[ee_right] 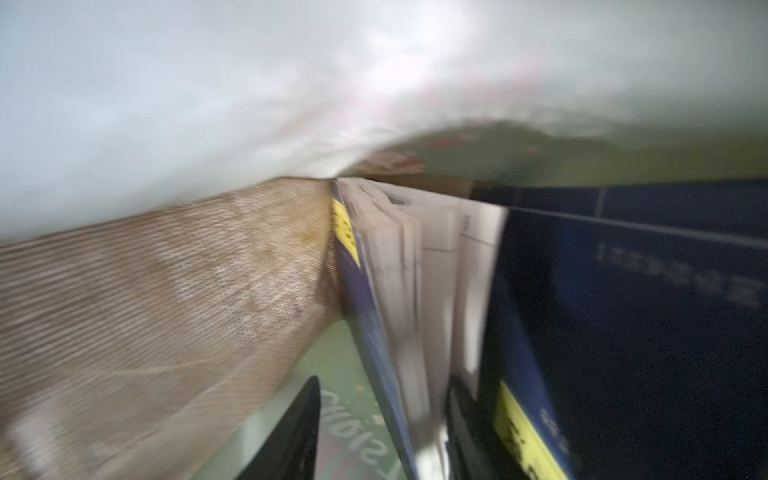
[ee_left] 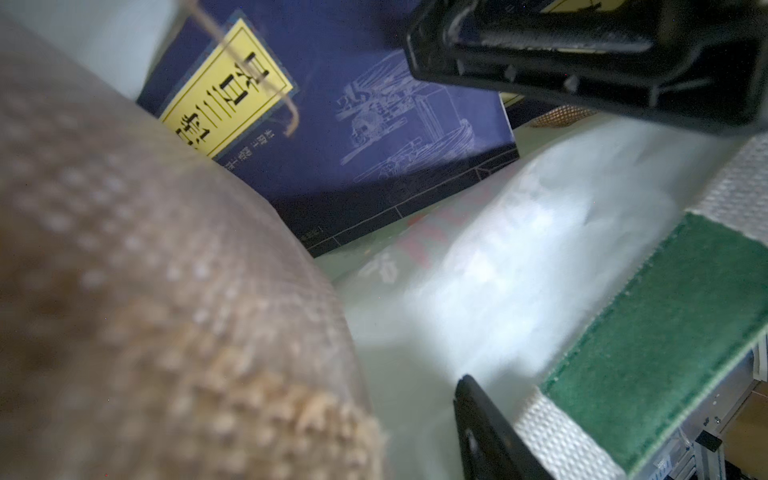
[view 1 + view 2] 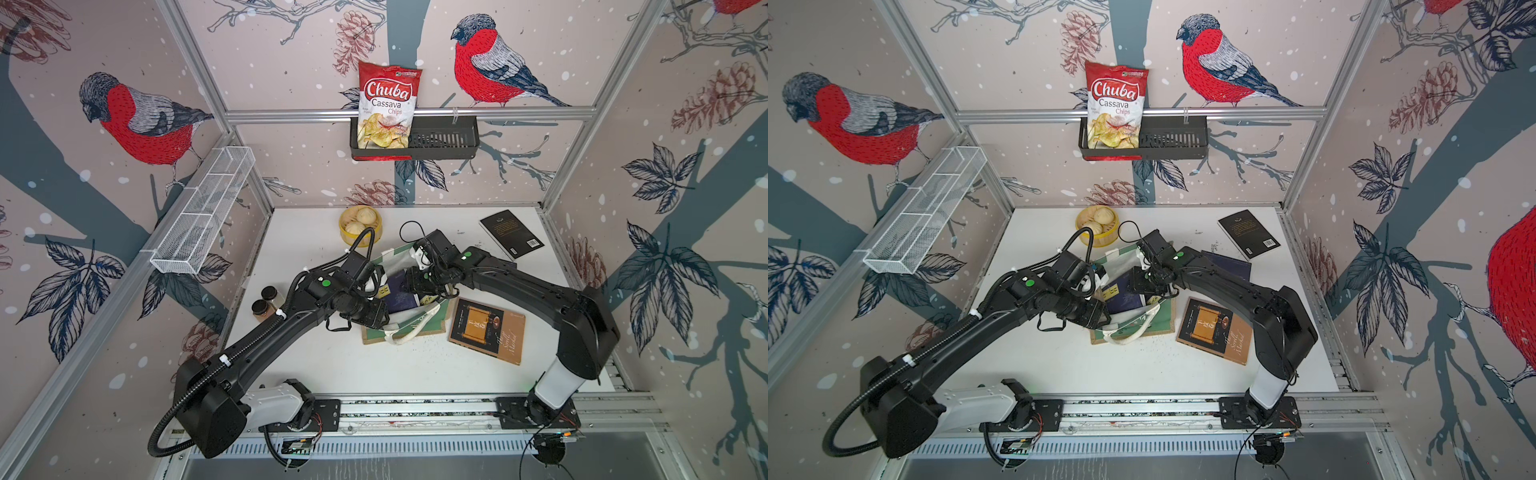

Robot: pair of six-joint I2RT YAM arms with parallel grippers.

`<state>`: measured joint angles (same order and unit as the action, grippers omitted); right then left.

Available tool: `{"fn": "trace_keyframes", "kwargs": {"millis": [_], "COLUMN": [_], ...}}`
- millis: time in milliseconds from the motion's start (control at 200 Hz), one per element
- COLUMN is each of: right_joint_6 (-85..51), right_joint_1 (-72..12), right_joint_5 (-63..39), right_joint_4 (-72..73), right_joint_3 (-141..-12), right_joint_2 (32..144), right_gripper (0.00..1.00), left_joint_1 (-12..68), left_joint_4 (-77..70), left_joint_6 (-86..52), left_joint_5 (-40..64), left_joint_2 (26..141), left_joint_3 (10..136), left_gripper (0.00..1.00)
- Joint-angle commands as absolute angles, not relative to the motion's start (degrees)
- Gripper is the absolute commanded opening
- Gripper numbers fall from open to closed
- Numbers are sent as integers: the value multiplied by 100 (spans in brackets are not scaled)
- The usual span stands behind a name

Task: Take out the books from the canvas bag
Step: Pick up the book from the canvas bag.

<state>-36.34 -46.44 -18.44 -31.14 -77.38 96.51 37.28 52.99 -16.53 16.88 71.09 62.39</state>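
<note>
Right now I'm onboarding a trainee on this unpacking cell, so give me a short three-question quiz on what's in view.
1. True or false: the black barcode book lies inside the canvas bag.
2. What stands in the black wall basket? A) chips bag B) dumplings C) spice jars
3. Fill in: the books inside the bag, where the right pincer reaches, are ___ with yellow labels.
Key: 1 false; 2 A; 3 navy.
</note>
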Motion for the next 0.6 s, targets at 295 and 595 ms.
{"fn": "trace_keyframes", "kwargs": {"millis": [295,595], "right_joint_6": [-3366,-3079], "right_joint_1": [-4647,-4750], "right_joint_5": [-2785,-2334], "right_joint_4": [-2550,-3194], "right_joint_3": [-8101,-8769], "right_joint_2": [10059,10413], "right_gripper": [45,37], "left_joint_1": [3718,3714], "left_joint_4": [5142,5194], "left_joint_6": [-1639,-1629], "left_joint_5": [1600,1497], "left_joint_2": [7156,7156], "left_joint_3": [6300,6353], "left_gripper": [57,56]}}
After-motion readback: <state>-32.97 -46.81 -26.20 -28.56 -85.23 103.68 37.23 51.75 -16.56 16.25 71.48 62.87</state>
